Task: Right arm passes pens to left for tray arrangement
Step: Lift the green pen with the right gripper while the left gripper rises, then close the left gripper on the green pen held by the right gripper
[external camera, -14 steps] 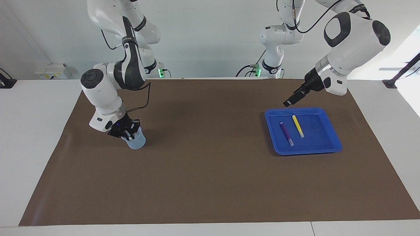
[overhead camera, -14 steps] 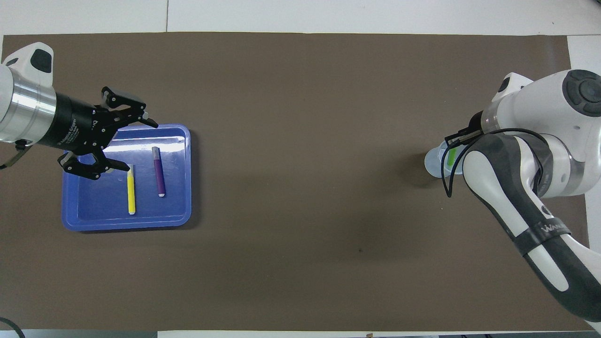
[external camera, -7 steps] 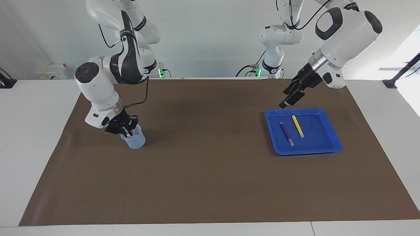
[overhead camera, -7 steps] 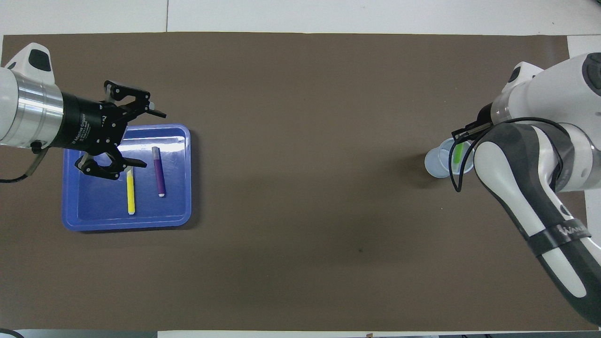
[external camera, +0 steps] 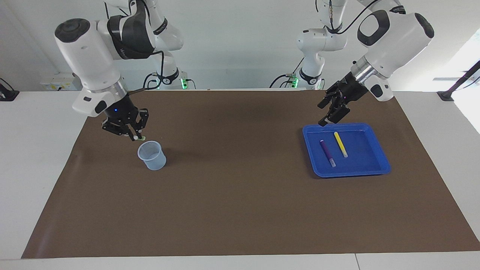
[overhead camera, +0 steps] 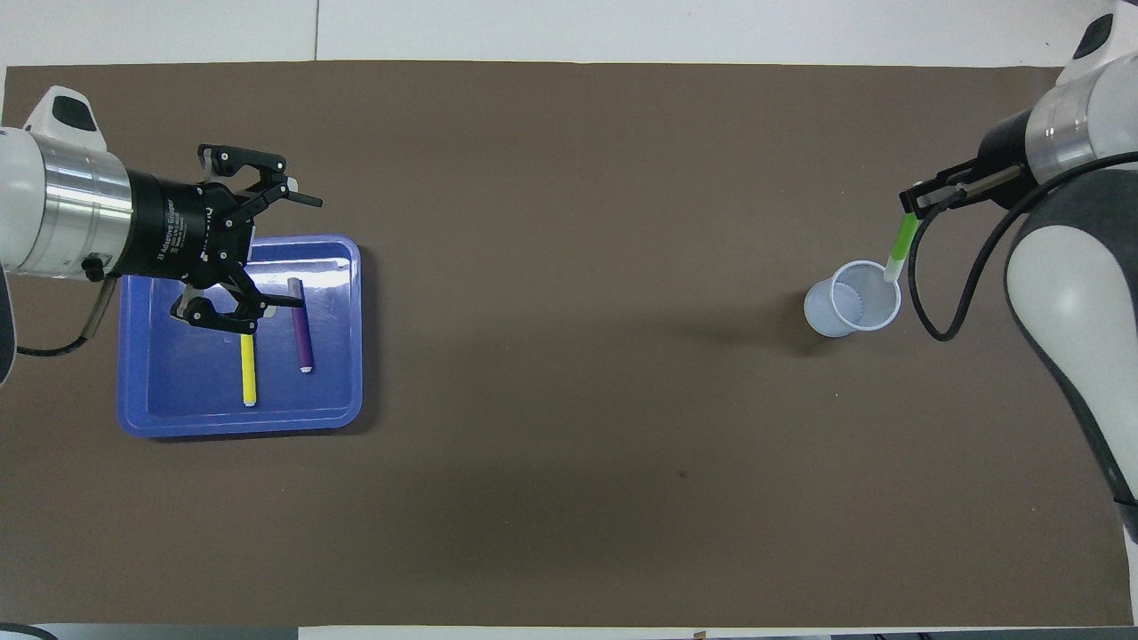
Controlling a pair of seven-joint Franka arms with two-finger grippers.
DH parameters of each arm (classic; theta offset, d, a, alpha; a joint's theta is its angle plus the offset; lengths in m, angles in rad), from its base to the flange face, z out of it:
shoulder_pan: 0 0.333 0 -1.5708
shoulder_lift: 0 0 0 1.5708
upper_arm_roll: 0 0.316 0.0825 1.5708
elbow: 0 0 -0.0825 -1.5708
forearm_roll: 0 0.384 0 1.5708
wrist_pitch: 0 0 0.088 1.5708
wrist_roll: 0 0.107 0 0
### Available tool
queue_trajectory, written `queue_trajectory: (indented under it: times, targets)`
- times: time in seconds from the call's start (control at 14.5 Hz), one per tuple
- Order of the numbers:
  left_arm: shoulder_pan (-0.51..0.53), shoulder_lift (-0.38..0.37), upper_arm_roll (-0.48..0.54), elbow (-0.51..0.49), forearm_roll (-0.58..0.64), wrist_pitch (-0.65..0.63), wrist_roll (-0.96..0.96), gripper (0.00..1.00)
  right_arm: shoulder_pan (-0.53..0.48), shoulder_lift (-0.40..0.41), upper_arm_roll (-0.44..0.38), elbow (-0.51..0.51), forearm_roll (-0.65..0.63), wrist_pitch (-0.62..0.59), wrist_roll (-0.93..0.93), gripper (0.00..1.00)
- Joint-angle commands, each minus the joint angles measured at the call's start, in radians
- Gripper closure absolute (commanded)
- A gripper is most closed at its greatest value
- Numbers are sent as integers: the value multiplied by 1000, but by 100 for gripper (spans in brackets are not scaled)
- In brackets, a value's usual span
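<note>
My right gripper [external camera: 135,135] is shut on the green pen [overhead camera: 902,244] and holds it in the air just above the small clear cup [external camera: 152,155]. The pen hangs tilted, its whitish end over the rim of the cup [overhead camera: 852,298]. In the blue tray [external camera: 348,173] at the left arm's end of the table, the purple pen [external camera: 327,153] and the yellow pen [external camera: 340,144] lie side by side. My left gripper [external camera: 330,112] hangs open over the tray [overhead camera: 240,422], holding nothing. From overhead, the left gripper [overhead camera: 307,253] partly covers the yellow pen [overhead camera: 249,373], beside the purple pen [overhead camera: 300,324].
A brown mat [external camera: 240,195] covers the table between the cup and the tray. White table borders [external camera: 33,157] lie past the mat's ends.
My right gripper has risen out of the cup with the green pen in it. The left gripper has shifted a little over the tray, toward the table's middle, still open.
</note>
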Motion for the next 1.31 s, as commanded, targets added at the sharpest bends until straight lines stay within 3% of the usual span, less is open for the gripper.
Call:
queue_trajectory:
  times: [0.0,0.14,0.42,0.76,1.04,1.25]
  targets:
    - [-13,-35,8,-49,-42,52,-103,0,1,11,47,39,87,-11,153,100]
    - [-32,-38,7,-55,-53,81,-204,0,29,11,91,51,159,12,396,100]
    - [-46,-38,8,-58,-110,86,-319,0,131,14,93,42,229,151,720,100]
    - [-64,-50,7,-87,-245,147,-467,0,304,10,93,-36,286,504,1283,100]
    - [-130,-53,8,-84,-253,164,-507,0,414,-28,93,-186,286,739,1492,100]
    - [-180,-52,4,-48,-146,150,-510,0,415,-45,93,-234,286,770,1541,100]
